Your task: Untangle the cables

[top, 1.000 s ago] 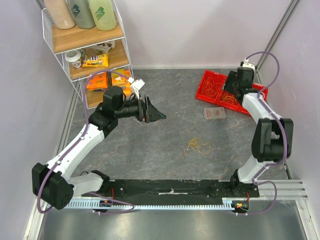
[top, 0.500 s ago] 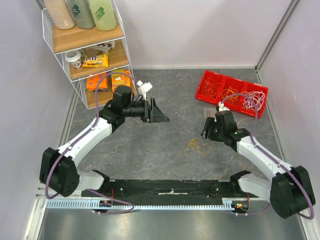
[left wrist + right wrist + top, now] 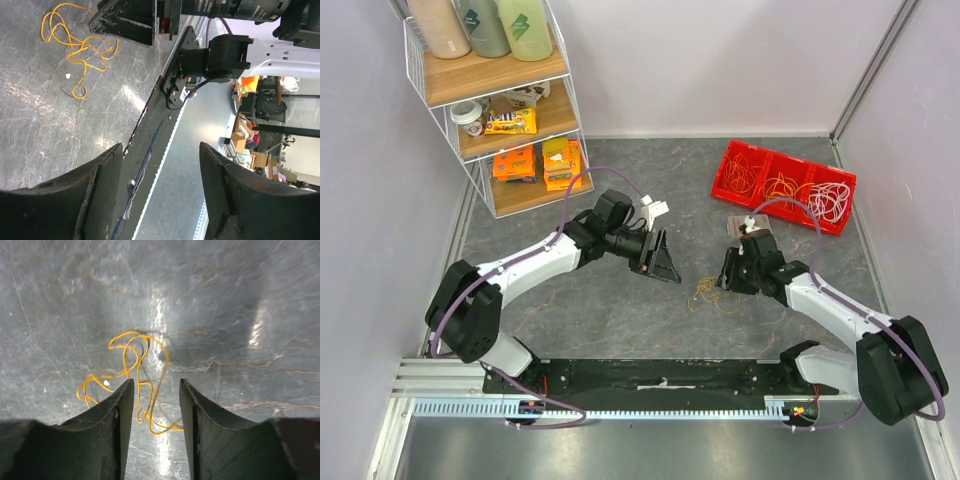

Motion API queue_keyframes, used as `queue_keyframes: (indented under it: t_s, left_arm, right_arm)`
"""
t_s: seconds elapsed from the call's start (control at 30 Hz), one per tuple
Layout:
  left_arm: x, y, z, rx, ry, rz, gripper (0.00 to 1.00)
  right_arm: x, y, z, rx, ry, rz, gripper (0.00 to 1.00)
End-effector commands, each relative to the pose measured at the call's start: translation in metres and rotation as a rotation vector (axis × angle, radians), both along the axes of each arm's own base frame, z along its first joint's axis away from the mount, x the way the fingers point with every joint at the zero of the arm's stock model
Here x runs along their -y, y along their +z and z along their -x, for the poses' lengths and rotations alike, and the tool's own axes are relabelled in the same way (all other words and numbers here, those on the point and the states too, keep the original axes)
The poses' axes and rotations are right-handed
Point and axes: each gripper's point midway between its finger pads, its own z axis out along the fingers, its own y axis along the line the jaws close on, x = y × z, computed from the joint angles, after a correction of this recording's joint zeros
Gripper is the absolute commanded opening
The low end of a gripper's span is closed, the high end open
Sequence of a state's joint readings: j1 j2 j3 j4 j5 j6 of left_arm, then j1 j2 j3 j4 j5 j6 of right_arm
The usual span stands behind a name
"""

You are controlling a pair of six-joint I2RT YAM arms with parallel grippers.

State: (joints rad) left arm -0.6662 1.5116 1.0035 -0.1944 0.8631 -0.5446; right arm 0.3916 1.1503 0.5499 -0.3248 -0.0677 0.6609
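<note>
Only overhead shows red bin (image 3: pixel 772 211); wrists, cables (image 3: pixel 136 371).

**Open desk round the cables**

Bare desk (image 3: pixel 610 310) lies left of and in front of the cables (image 3: pixel 715 293). The right pincer (image 3: pixel 728 272) crowds their far right side, and the left pincer (image 3: pixel 668 268) hangs near. The tray (image 3: pixel 825 226) and shelf (image 3: pixel 520 197) stand well apart.

Left pincer (image 3: pixel 666 265) and right pincer (image 3: pixel 725 273) gape, facing inward.
</note>
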Motion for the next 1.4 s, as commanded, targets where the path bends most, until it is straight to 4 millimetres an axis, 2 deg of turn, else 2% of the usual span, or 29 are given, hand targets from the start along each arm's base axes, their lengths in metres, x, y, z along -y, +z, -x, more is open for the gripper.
queue_keyframes:
  t_s: [0.0,0.13,0.33,0.43,0.57,0.67,0.83,1.03,1.23,1.37]
  left_arm:
    - [0.006,0.003,-0.003,0.069,-0.029,-0.018,0.66]
    - [0.007,-0.005,-0.004,0.074,-0.031,-0.044,0.59]
    - [0.008,-0.017,-0.009,0.120,-0.024,-0.087,0.55]
    - [0.008,-0.020,-0.017,0.170,0.001,-0.099,0.58]
    - [0.012,-0.021,-0.021,0.180,0.089,-0.036,0.69]
    - [0.019,-0.027,-0.029,0.163,0.166,0.018,0.69]
    - [0.039,-0.040,-0.030,0.229,0.185,0.017,0.69]
    - [0.052,-0.033,-0.018,0.241,0.113,0.109,0.72]
    - [0.055,-0.011,-0.001,0.311,0.061,0.202,0.74]
    - [0.061,-0.010,0.010,0.278,0.008,0.214,0.68]
  right_arm:
    - [-0.018,0.000,0.002,0.027,0.044,-0.041,0.44]
    - [-0.021,0.003,0.008,0.048,0.034,-0.067,0.23]
    - [-0.033,-0.004,0.022,0.051,0.030,-0.151,0.01]
    - [-0.037,0.000,0.026,0.080,0.021,-0.207,0.00]
    - [-0.037,0.028,0.023,0.175,0.016,-0.257,0.00]
    - [-0.032,0.051,0.021,0.239,0.001,-0.267,0.00]
    - [-0.031,0.087,0.021,0.313,0.014,-0.294,0.00]
    - [-0.033,0.129,0.023,0.383,0.033,-0.343,0.00]
    - [-0.041,0.142,0.028,0.383,0.063,-0.392,0.00]
    - [-0.043,0.145,0.031,0.377,0.069,-0.413,0.00]
